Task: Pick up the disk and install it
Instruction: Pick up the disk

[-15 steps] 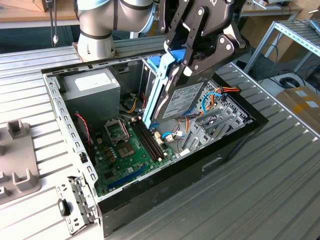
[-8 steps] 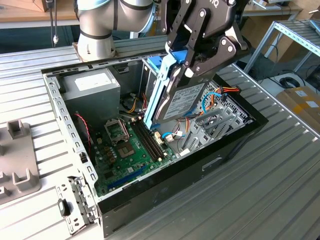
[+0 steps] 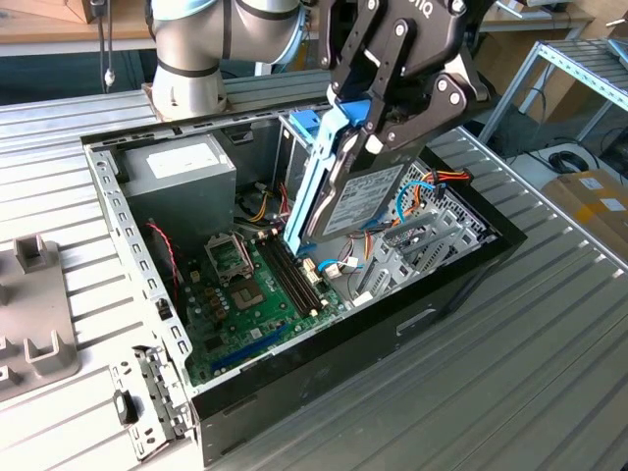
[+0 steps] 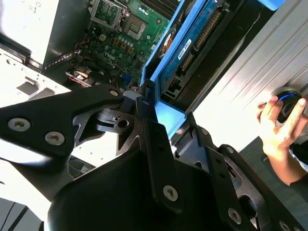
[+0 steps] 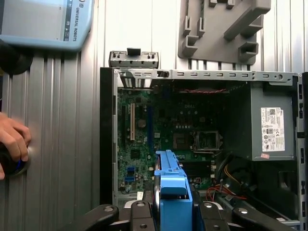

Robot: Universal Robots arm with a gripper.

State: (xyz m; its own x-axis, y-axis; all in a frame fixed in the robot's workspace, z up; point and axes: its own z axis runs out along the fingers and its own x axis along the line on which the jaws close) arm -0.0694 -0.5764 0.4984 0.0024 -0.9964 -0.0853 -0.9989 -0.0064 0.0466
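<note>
The gripper (image 3: 381,128) pinches the disk (image 3: 365,204), tilted steeply over the case (image 3: 392,334); its low corner (just above the board (image 3: 235,304)) could hit components, or slip from the jaws.

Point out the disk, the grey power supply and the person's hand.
disk (image 3: 363,204), exterior view, its labelled face.
grey power supply (image 5: 272,129), first wrist view, its white label.
hand (image 4: 276,132), second wrist view, its middle.

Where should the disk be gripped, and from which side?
Probably by the upper end of its blue carrier, pinched across its thickness, coming from above: the disk hangs on edge, tilted over the open case, as the gripper holds it.
</note>
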